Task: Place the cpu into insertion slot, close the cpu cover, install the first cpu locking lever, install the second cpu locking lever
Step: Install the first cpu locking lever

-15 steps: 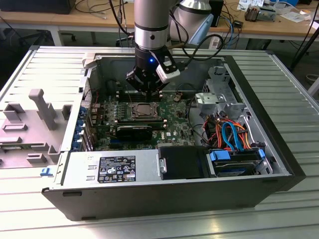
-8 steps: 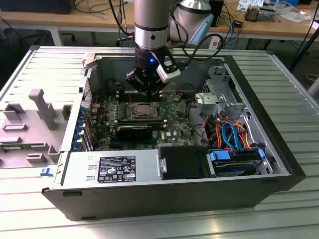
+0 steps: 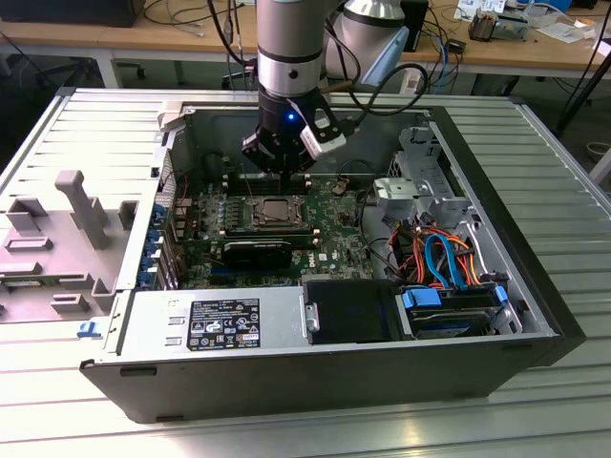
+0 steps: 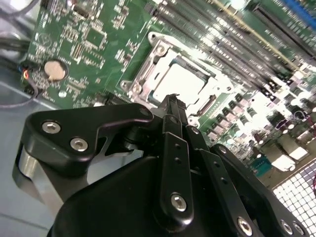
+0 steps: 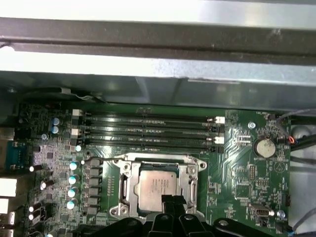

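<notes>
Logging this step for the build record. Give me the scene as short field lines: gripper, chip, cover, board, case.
gripper: the gripper hangs over the socket's edge, fingers together, nothing visibly held
chip: the cpu lies flat in the insertion slot, silver top up
cover: the cpu cover lies down around the chip as a silver frame
board: green circuit board with long black memory slots beside the socket and a round coin battery
case: open computer case lying on its side on a ribbed metal table
</notes>
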`<action>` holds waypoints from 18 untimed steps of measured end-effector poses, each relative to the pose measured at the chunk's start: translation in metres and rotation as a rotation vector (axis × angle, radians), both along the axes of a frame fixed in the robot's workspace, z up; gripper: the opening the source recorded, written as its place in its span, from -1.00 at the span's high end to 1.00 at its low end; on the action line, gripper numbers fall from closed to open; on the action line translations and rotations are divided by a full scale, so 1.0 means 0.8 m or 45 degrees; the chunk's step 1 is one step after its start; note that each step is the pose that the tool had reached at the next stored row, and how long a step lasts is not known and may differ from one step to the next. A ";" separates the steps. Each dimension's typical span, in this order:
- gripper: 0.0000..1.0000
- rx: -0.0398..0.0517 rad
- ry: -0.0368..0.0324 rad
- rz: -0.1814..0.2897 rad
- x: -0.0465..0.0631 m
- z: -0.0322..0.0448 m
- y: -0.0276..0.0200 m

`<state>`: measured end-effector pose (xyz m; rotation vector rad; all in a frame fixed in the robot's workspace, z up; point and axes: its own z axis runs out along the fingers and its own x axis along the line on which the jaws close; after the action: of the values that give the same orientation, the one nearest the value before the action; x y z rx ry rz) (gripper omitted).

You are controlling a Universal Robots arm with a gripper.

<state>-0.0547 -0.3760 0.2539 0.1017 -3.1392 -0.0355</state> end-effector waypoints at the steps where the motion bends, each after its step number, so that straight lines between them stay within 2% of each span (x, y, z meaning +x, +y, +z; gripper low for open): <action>1: 0.79 0.002 -0.0001 0.010 0.000 0.0000 0.0000; 3: 0.79 0.002 0.0000 0.028 0.000 0.0000 0.0000; 11: 0.79 0.002 -0.0001 0.029 -0.001 0.0000 0.0000; 18: 0.79 0.002 0.0000 0.029 -0.009 0.0000 0.0000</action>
<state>-0.0615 -0.3760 0.2539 0.1375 -3.1376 -0.0381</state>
